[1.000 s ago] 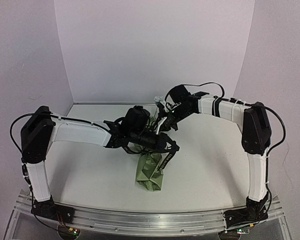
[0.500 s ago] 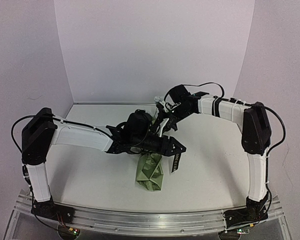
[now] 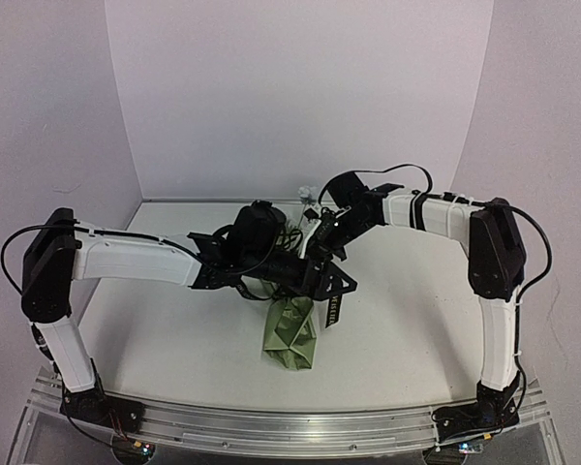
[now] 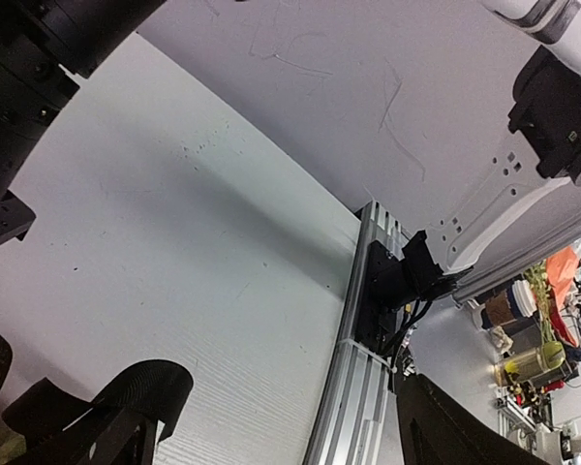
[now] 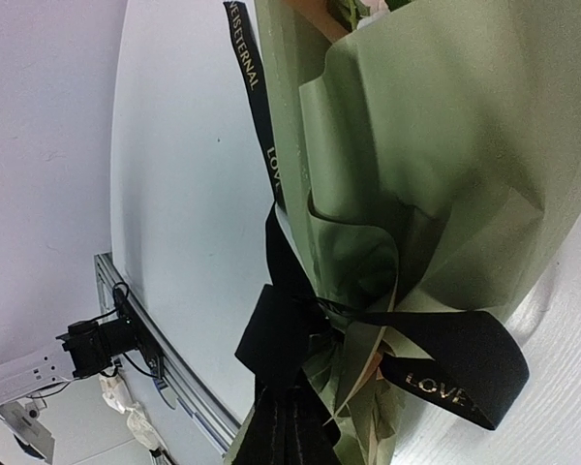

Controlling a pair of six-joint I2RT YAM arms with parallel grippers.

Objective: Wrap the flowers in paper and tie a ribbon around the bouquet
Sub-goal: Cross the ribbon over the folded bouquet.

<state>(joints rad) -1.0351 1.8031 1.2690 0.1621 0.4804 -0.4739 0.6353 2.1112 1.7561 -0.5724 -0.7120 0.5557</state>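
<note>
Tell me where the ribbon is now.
In the right wrist view the ribbon wraps the narrow end of the bouquet; from above, its tail hangs mid-table, just right of it.

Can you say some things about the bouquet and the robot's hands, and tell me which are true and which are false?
The paper is olive green. True.
The ribbon is red. False: it is black with light lettering.
The ribbon loops around the bunched part of the paper. True.
The left gripper is clamped on the bouquet. False: its jaws stand open and hold nothing.
</note>
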